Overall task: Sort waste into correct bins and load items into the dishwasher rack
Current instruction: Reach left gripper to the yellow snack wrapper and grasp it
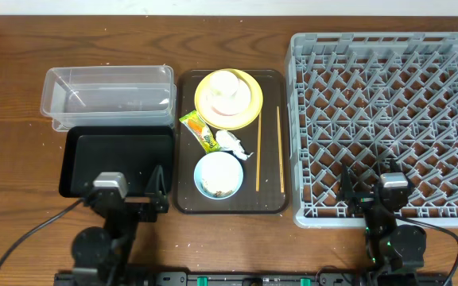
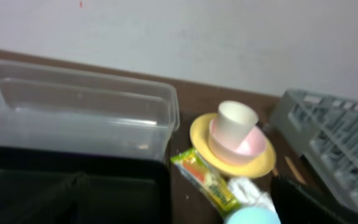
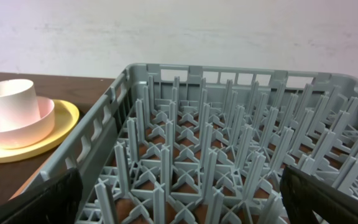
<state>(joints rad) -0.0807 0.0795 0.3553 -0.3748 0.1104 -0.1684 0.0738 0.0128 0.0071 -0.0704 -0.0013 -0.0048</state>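
A yellow plate [image 1: 246, 102] holds a pale pink bowl [image 2: 251, 144] with a small white cup [image 1: 224, 86] in it. A snack wrapper [image 1: 199, 131], a crumpled white wrapper [image 1: 233, 143], a light blue bowl [image 1: 219, 175] with rice grains [image 1: 215, 187] and two chopsticks [image 1: 258, 151] lie near it. The clear tub [image 1: 106, 95] and black tray [image 1: 118, 163] are at the left, the grey rack [image 1: 388, 119] at the right. My left gripper [image 1: 130, 197] is open and empty over the black tray's near edge. My right gripper [image 1: 370, 191] is open and empty over the rack's near edge.
The dishes and waste all sit on a dark brown serving tray [image 1: 188, 199] between the bins and the rack. Bare wooden table [image 1: 22, 119] lies left of the bins. A pale wall stands behind the table in both wrist views.
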